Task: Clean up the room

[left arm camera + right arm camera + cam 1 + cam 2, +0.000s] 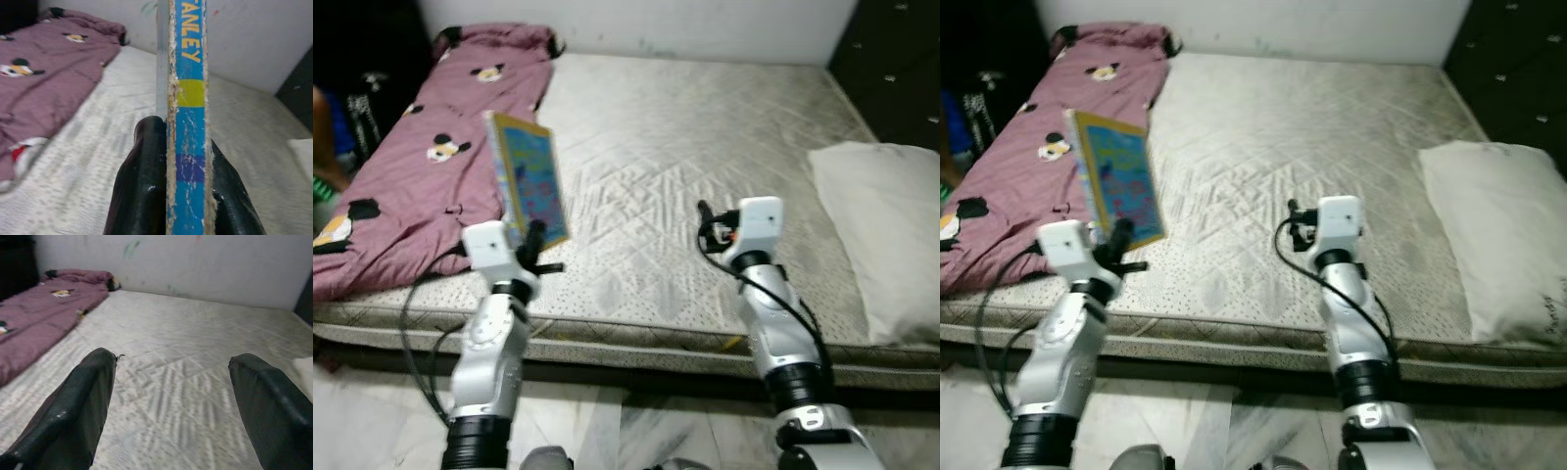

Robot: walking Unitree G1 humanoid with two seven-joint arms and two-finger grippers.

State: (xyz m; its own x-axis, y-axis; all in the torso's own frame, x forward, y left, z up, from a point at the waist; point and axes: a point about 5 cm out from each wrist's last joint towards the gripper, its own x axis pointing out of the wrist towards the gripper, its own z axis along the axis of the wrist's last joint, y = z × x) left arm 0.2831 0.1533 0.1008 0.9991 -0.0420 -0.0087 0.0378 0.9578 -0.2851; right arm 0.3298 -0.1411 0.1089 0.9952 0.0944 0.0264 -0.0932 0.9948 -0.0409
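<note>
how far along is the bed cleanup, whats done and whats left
Done: the book is lifted off the mattress, held upright. In hand: the left end effector is clamped on the book's spine; the right end effector is open over the mattress, holding nothing. Left: putting the book away, then probably the crumpled purple blanket and the pillow at the edge.

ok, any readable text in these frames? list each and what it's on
"ANLEY" reads along the spine of the book clamped in the left gripper; the top of the picture cuts off anything before it.
The book's blue cover carries print too blurred to read.
A small mark at the edge of the white pillow is too small to read.
No text on the mattress or the pink Mickey Mouse blanket.
</note>
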